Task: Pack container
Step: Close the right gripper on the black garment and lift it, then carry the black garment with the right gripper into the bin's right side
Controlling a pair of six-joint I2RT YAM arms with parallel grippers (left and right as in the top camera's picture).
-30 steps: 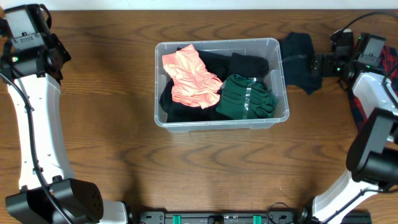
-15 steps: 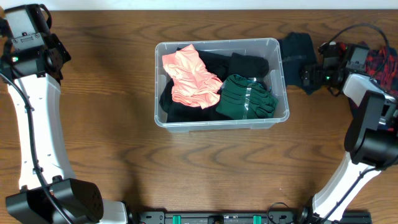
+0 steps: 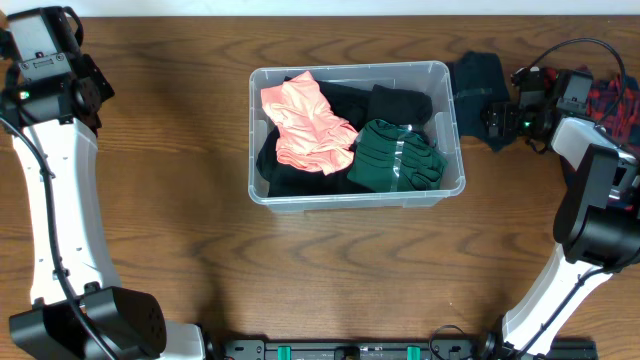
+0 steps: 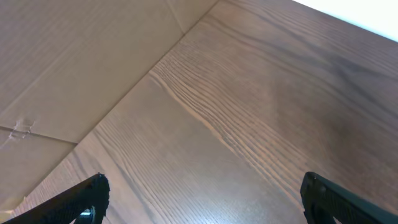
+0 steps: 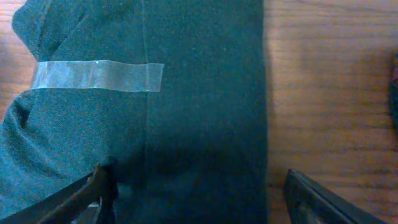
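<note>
Reach decides this step: the right end effector (image 3: 497, 115) sits just beside the container (image 3: 355, 200), off its right-hand short wall, while the left end effector (image 4: 204, 186) is well apart at the far left corner of the bench (image 3: 180, 150). The left one's fingers are spread wide over bare wood and hold nothing.

The container stands mid-bench with its long axis running left to right. It is already loaded with a coral garment (image 3: 305, 125), a green folded garment (image 3: 395, 155) and black clothes (image 3: 400, 102).

Outside it, a dark teal folded garment (image 3: 478, 85) lies flat between the short wall and the right arm, its long axis running along that wall. In the right wrist view this garment (image 5: 186, 93), banded by a clear tape strip (image 5: 96, 76), fills the space ahead of the right end effector (image 5: 196, 186). The fingers are wide apart and grip nothing: one finger sits over the cloth and the other over bare wood, so they straddle the straight folded edge.

The right arm is probably about to close on that edge. From there the carry would go toward the robot's left, over the short wall into the container. A red plaid cloth (image 3: 612, 100) lies farther right.
</note>
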